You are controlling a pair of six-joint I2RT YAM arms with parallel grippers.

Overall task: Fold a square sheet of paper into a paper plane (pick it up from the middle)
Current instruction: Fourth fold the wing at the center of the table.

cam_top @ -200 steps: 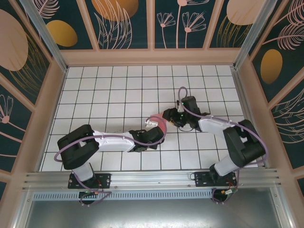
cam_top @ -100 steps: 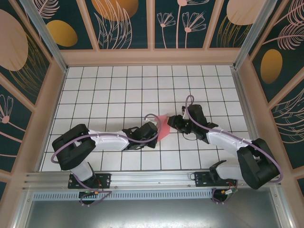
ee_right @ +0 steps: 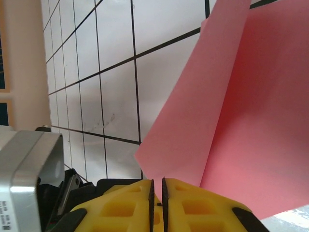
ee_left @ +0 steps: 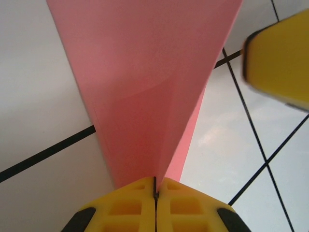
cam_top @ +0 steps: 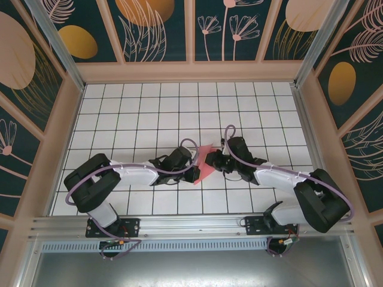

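Observation:
The square sheet of paper (cam_top: 204, 161) is a folded salmon-pink wedge held up between my two grippers at the table's middle. My left gripper (cam_top: 195, 171) is shut on its narrow lower end, and the paper (ee_left: 145, 72) fans out upward from the closed yellow jaws (ee_left: 155, 187). My right gripper (cam_top: 213, 160) comes from the right. Its jaws (ee_right: 157, 187) stand almost together, with a thin slit around the paper's lower edge (ee_right: 227, 111). One right fingertip (ee_left: 282, 53) shows in the left wrist view. A finished paper plane is out of view.
The white grid-tiled table (cam_top: 149, 113) spreads behind and beside the arms, with wooden walls (cam_top: 191, 72) around it. The left arm's grey wrist block (ee_right: 26, 179) sits close to the right gripper.
The right gripper's jaws have narrowed from wide apart to a thin slit at the paper's edge. The left gripper has kept its hold, and the paper stands more upright between the two.

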